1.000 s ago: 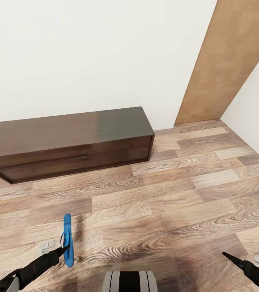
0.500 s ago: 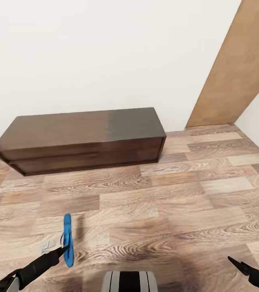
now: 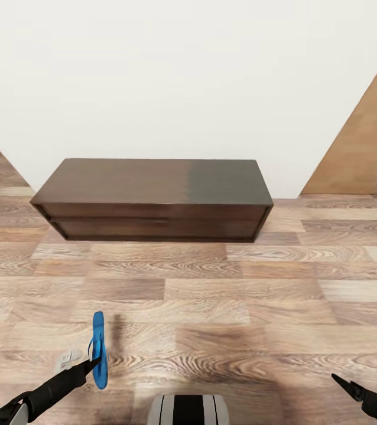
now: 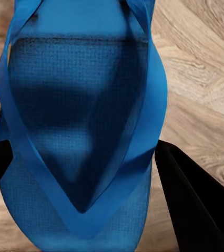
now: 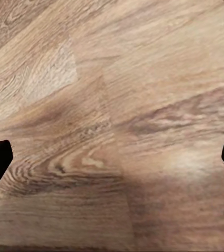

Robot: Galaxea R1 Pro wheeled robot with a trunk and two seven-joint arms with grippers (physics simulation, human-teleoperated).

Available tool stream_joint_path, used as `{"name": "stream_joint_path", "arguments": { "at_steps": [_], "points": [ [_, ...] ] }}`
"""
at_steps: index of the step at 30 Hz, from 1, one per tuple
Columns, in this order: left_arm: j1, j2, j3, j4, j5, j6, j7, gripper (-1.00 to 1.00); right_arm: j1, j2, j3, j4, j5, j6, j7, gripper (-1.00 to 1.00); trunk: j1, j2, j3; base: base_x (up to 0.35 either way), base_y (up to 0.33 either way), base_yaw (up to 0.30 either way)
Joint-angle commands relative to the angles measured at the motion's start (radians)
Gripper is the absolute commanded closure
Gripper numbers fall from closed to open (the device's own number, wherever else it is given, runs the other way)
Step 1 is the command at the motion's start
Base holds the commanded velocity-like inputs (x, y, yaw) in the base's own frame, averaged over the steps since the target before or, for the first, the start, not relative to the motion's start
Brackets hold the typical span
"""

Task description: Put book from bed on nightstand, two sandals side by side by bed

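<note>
Robot is in transit across the wood-plank floor (image 3: 224,307), facing a long low dark-wood cabinet (image 3: 153,198) set against the white wall (image 3: 171,77), with a brown door (image 3: 366,153) off to the right. Left gripper (image 3: 94,362) is clamped on one blue sandal (image 3: 98,348), fingers on either side of the sole. In the left wrist view the sandal (image 4: 80,126) sits between the two dark fingers (image 4: 196,205), strap side facing the camera, toe post toward the gripper base. In the head view the sandal stands on edge, its long axis running away from the robot toward the cabinet and sticking out past the fingertips; it looks held above the floor with a shadow beside it, though floor contact is hard to rule out from this angle. Right gripper (image 5: 112,157) is spread wide with nothing between the tips, just floor planks below; its fingertip (image 3: 345,383) shows low at the right of the head view. For the coming placement the sandal is in the left arm, so that arm does the set-down, and it has to go from on-edge to sole-flat. That needs a wrist roll before release. Bed side is yet to be reached, judging by the surroundings.
</note>
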Motion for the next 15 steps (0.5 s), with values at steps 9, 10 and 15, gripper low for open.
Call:
{"name": "stream_joint_path", "arguments": {
  "at_steps": [9,10,15],
  "points": [
    [-0.001,0.000,0.001,0.000,0.008,0.010,-0.004,1.00,0.000,0.000,0.001,0.002,-0.003,-0.003,0.003,-1.00,0.000,0.000,-0.001,0.000,0.000,0.292],
    [-0.001,0.000,0.001,0.000,0.008,0.010,-0.004,1.00,0.000,0.000,0.001,0.002,-0.003,-0.003,0.003,-1.00,0.000,0.000,-0.001,0.000,0.000,0.292],
    [-0.001,0.000,0.000,0.000,0.008,0.010,-0.002,1.00,0.000,0.000,0.001,0.002,-0.003,-0.003,0.002,-1.00,0.000,0.000,-0.001,0.000,0.000,0.292]
  ]
}}
